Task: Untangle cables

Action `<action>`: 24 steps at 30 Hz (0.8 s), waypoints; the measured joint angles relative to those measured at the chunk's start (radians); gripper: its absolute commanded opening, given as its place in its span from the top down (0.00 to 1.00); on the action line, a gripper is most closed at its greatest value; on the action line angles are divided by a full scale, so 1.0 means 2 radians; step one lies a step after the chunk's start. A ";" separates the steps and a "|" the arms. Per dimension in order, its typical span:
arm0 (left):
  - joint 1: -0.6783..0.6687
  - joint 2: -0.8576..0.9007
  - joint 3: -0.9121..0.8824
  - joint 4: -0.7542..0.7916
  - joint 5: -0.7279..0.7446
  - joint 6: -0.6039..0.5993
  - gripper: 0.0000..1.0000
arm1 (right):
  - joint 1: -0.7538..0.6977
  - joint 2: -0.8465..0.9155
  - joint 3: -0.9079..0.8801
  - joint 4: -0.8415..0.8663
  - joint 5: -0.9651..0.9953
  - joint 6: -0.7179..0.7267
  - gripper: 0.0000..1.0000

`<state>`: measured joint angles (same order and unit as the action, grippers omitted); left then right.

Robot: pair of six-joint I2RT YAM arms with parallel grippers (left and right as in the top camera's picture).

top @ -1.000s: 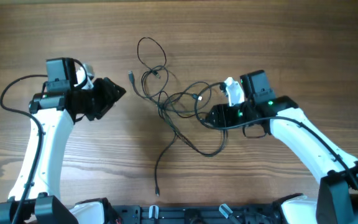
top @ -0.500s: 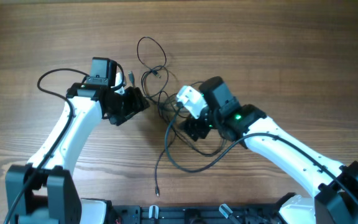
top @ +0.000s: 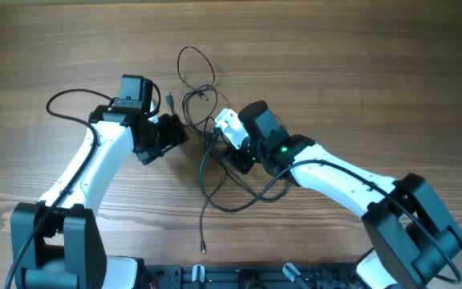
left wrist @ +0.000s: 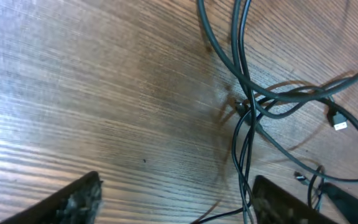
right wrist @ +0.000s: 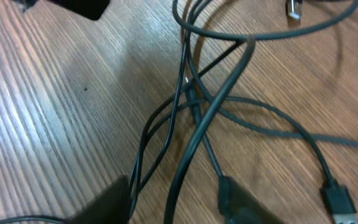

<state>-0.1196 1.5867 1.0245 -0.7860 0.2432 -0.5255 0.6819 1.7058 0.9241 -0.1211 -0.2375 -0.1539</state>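
Note:
The cables (top: 207,120) are thin black cords tangled at the table's middle, with a loop at the back and a long strand trailing toward the front edge. My left gripper (top: 175,132) is open at the tangle's left side; in the left wrist view strands (left wrist: 244,118) cross close to its right finger, with a silvery plug (left wrist: 339,121) at the right. My right gripper (top: 229,152) is open over the tangle's middle; in the right wrist view several strands (right wrist: 194,106) run between its fingers.
A free plug end (top: 202,247) lies near the front edge. Another plug (top: 169,99) lies behind the left gripper. Bare wooden table (top: 359,64) spreads at the back and to both sides.
Both arms have swung inward from the sides to the tangle. The right gripper moved left onto the tangle's middle; the left gripper moved right to the tangle's edge.

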 measured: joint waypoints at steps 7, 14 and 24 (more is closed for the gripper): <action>0.000 0.000 0.000 -0.008 0.001 -0.002 0.12 | -0.002 -0.007 0.000 0.001 0.001 0.084 0.96; 0.000 0.000 0.000 0.011 0.048 -0.002 0.11 | -0.067 -0.162 0.041 0.024 -0.022 0.176 0.96; -0.033 0.000 -0.002 0.112 0.177 -0.004 0.05 | -0.097 -0.238 0.054 0.047 -0.086 0.262 0.96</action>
<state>-0.1848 1.5867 1.0206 -0.5617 0.5972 -0.5335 0.4881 1.2293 1.0321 -0.0277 -0.4091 0.3706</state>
